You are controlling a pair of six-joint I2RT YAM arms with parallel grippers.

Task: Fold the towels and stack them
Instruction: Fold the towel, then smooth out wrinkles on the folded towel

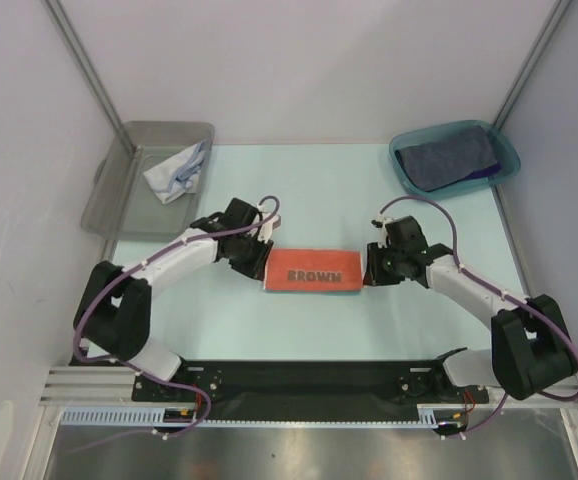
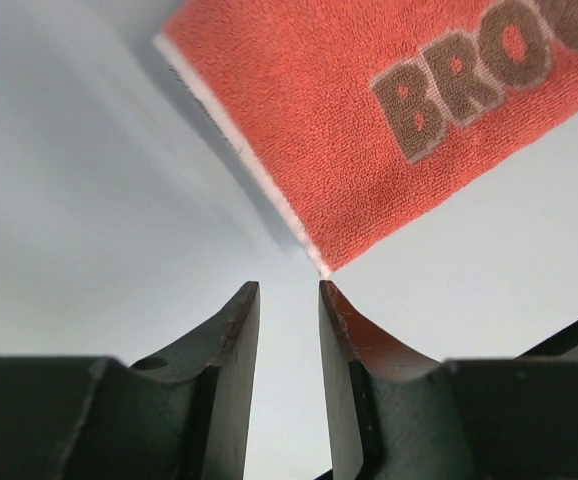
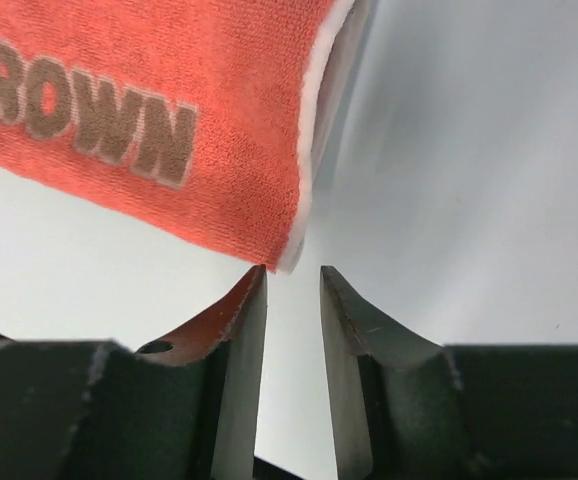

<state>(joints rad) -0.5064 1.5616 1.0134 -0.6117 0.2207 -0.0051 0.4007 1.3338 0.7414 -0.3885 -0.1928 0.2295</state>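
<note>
At the near edge of the table (image 1: 219,325) the two arms are reaching forward and inward, toward each other. Between them the orange towel (image 1: 311,271) is lying flat in the middle of the table as a long rectangle, with the dark word "BROWN" facing up. The left gripper (image 2: 289,290) is sitting low at the left short end of this towel. Its fingers are standing a little apart with nothing between them, and the towel's corner is lying just beyond the tips. The right gripper (image 3: 294,272) is sitting in the same way at the right short end. Its jaws are also parted and holding nothing, and the near corner of the towel is almost touching the left fingertip. In the right wrist view the white edge of the towel is showing more than one layer, so it is looking folded. Farther away, at the far left corner, the grey bin (image 1: 104,195) is standing partly off the table's edge. One crumpled white towel (image 1: 177,172) with light blue parts is lying in it. At the far right corner the teal bin (image 1: 405,180) is holding a grey-blue towel (image 1: 449,160), which is lying spread on top. A purple towel (image 1: 486,176) is showing under it at the right edge.
</note>
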